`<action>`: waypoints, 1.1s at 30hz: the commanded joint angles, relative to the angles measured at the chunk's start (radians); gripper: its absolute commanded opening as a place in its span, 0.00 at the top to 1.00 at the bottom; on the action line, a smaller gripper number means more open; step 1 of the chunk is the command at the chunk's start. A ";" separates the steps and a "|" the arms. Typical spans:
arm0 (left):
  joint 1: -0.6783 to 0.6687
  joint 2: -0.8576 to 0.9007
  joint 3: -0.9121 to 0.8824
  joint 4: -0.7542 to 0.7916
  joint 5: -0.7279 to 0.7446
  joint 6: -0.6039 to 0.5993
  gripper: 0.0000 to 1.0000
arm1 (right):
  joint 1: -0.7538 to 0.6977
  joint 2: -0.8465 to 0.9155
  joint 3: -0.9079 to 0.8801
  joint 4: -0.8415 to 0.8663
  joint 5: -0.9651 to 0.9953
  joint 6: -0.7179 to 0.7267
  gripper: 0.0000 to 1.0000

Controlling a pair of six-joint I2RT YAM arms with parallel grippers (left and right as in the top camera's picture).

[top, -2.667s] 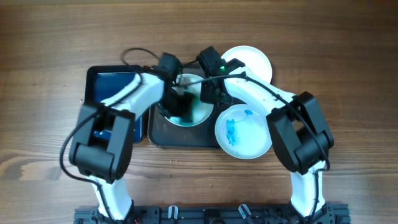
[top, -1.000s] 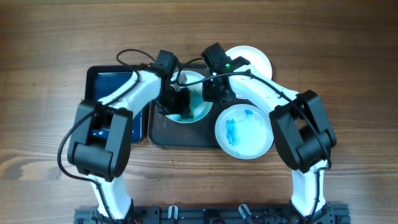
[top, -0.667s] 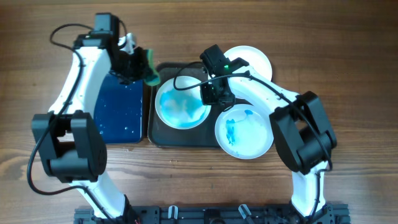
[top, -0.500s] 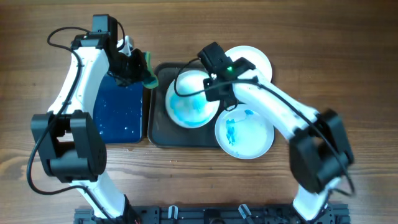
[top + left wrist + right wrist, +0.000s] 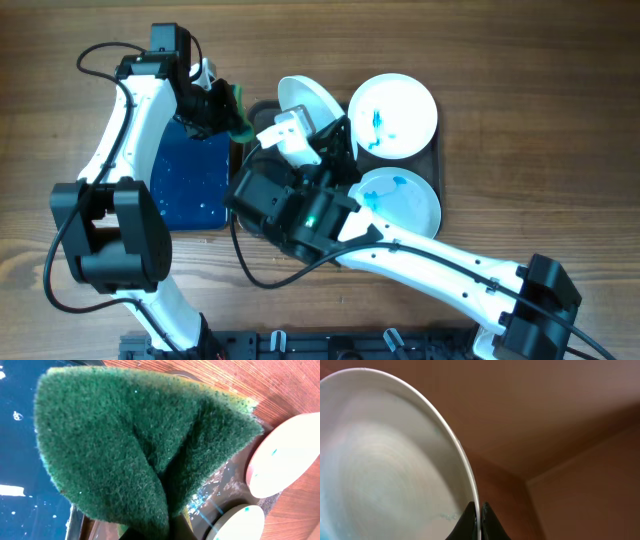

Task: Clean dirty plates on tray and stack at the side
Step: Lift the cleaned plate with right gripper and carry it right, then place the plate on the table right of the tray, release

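Note:
My right gripper (image 5: 322, 130) is shut on the rim of a white plate (image 5: 303, 98) and holds it tilted, raised above the left part of the dark grey tray (image 5: 438, 160). In the right wrist view the fingers (image 5: 476, 516) pinch the rim of this plate (image 5: 385, 460), whose face shows only a faint turquoise trace. Two dirty plates with blue smears lie on the tray, one at the back (image 5: 395, 113) and one at the front (image 5: 402, 203). My left gripper (image 5: 225, 112) is shut on the green sponge (image 5: 240, 112), which fills the left wrist view (image 5: 135, 435).
The smaller blue-bottomed tray (image 5: 190, 175) lies left of the grey tray, under my left arm. My right arm (image 5: 400, 255) reaches across the front of the table and hides part of the grey tray. The left wrist view shows two white plates (image 5: 287, 460) to the right.
My left gripper carried the sponge off the plate to the blue tray's edge. My right gripper then lifted that plate off the grey tray and tilted it up, the arm swinging left.

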 commanded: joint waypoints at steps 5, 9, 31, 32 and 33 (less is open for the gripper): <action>-0.002 -0.020 0.006 0.000 0.001 -0.010 0.96 | 0.006 -0.024 0.002 0.007 0.126 -0.029 0.96; -0.002 -0.020 0.006 -0.007 0.001 -0.010 0.96 | 0.006 -0.024 0.002 0.008 0.127 -0.027 0.96; -0.229 -0.020 0.006 0.003 -0.105 -0.013 0.96 | -1.453 -0.171 -0.086 -0.163 -1.515 0.044 0.96; -0.229 -0.020 0.006 0.005 -0.105 -0.013 0.96 | -1.483 -0.151 -0.112 -0.153 -1.513 0.045 0.96; -0.229 -0.020 0.006 0.005 -0.105 -0.013 0.96 | -1.515 -0.127 -0.144 -0.132 -1.513 0.045 0.96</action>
